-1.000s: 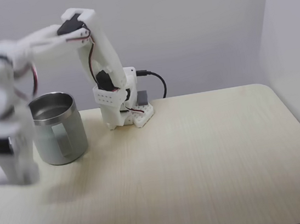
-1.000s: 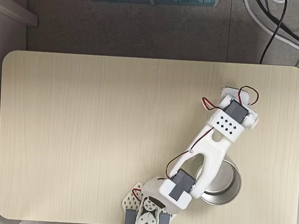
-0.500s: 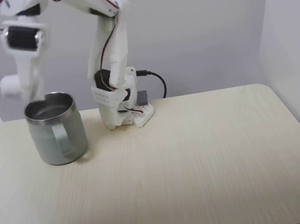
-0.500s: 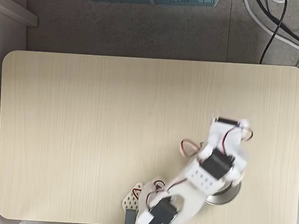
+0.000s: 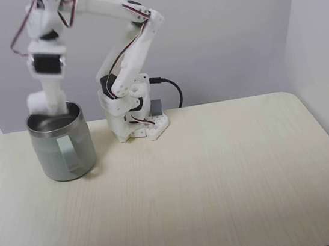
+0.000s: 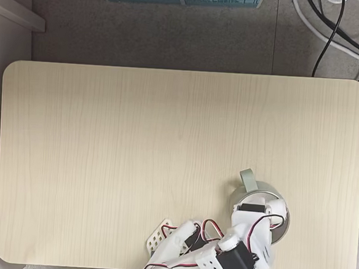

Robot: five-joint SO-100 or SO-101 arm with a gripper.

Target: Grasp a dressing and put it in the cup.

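Pale wooden bench carries the cup at its nine o'clock in a fixed view; the claw, clamped on the dressing, hangs above the cup's rim.

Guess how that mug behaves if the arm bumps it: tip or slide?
Probably slides rather than tips: the cup looks wide and squat, flat on the table. Its steel rim suggests some weight. The gripper hangs right above the rim, so a rim knock is plausible.

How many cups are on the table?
1. The pale grey-green metal mug with a flat handle stands near the table's left end in the front fixed view, under the white gripper.
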